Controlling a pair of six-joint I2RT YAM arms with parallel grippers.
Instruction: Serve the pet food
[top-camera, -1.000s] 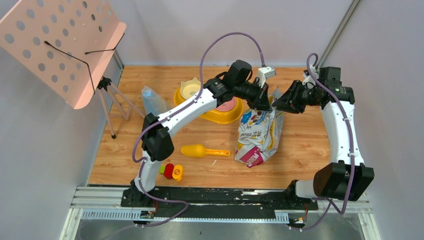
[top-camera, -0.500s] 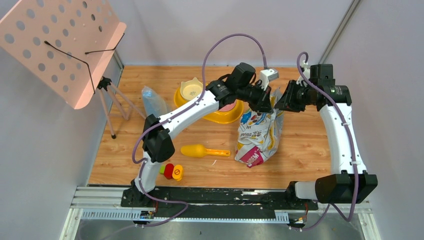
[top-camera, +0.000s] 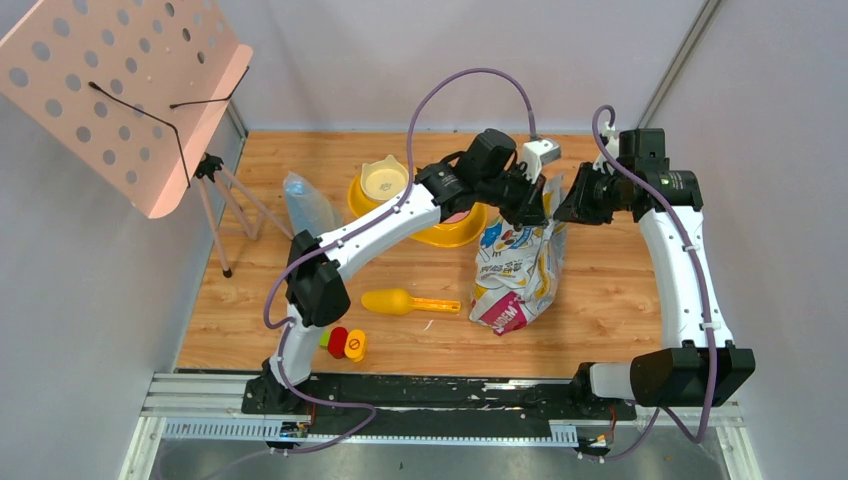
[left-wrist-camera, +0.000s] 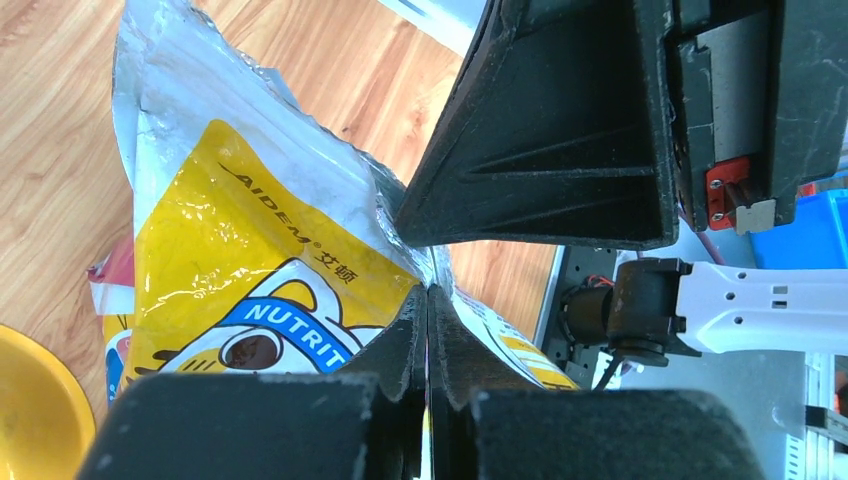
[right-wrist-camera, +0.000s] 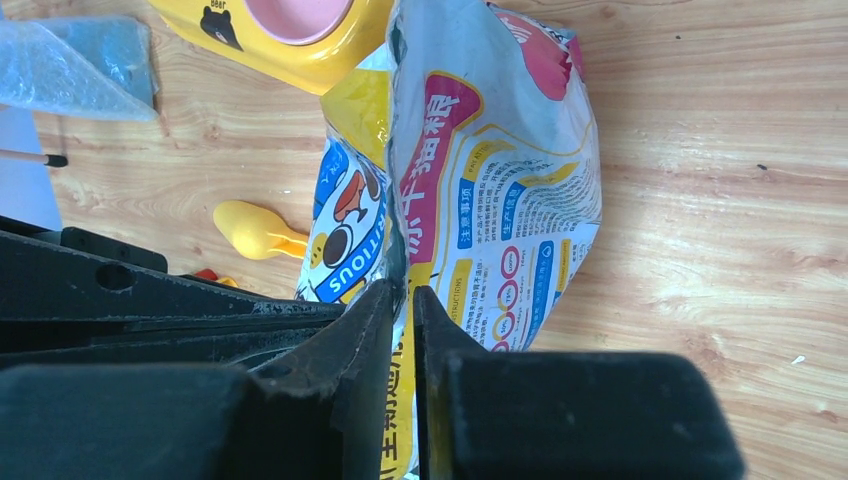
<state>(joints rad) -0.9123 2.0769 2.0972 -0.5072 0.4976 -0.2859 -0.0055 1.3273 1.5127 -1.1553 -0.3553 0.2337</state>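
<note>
Far to the left of the food bag (top-camera: 515, 270) stands a pink stand (top-camera: 120, 90) full of round holes, on thin legs. Closer to the bag, on its left and a bit farther back, lies a clear plastic bag (top-camera: 305, 200). To the left of the food bag and nearer the arm bases sit some small toy blocks (top-camera: 343, 343), red, yellow and green. Just left of the food bag lies a yellow scoop (top-camera: 400, 301), with its handle pointing at the bag. Behind the scoop, near the bag's top left side, is a yellow dish (top-camera: 440, 238). It holds a cream bowl (top-camera: 383, 182) with cat ears and a pink bowl (top-camera: 458, 212).

The food bag is white with blue, yellow and pink pictures. It rests on the wood table (top-camera: 600, 300) with its top held up.

The left gripper (left-wrist-camera: 428, 300) is at the left side of the bag's top. Its jaws are closed tight on the thin edge of the bag.

The right gripper (right-wrist-camera: 403, 292) is at the right side of the bag's top, just beside the left one. Its jaws are nearly together, with the bag's edge in the thin gap. I cannot tell if they squeeze it.

The pet food cannot be seen in any view.
</note>
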